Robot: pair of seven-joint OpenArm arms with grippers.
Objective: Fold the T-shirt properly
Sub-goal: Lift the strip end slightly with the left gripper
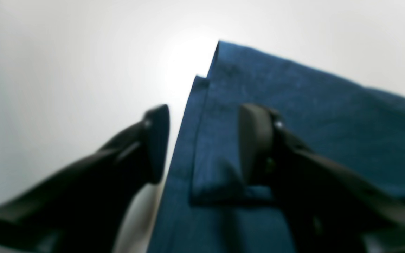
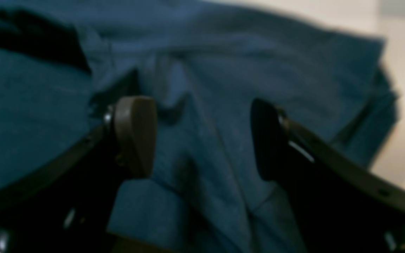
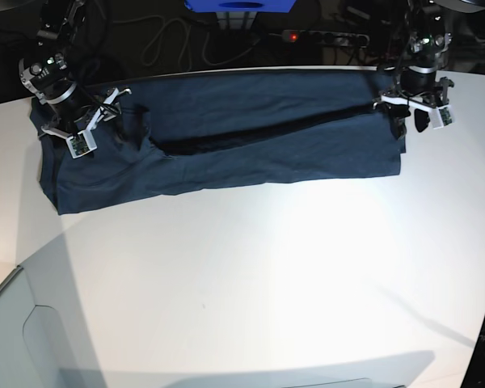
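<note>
The dark navy T-shirt [image 3: 226, 137] lies as a long folded band across the far part of the white table [image 3: 267, 267]. My left gripper [image 1: 206, 144] is open at the band's right end [image 3: 410, 121]. One finger [image 1: 156, 144] hangs over bare table and the other [image 1: 255, 140] over the layered shirt edge [image 1: 202, 116]. My right gripper [image 2: 200, 137] is open and empty, well above wrinkled fabric [image 2: 206, 88] at the band's left end [image 3: 91, 133]. No neck label shows.
A power strip with a red light [image 3: 307, 36], cables [image 3: 170, 40] and a blue object [image 3: 238, 4] lie beyond the table's far edge. The table's front-left corner has a cut edge [image 3: 16, 275].
</note>
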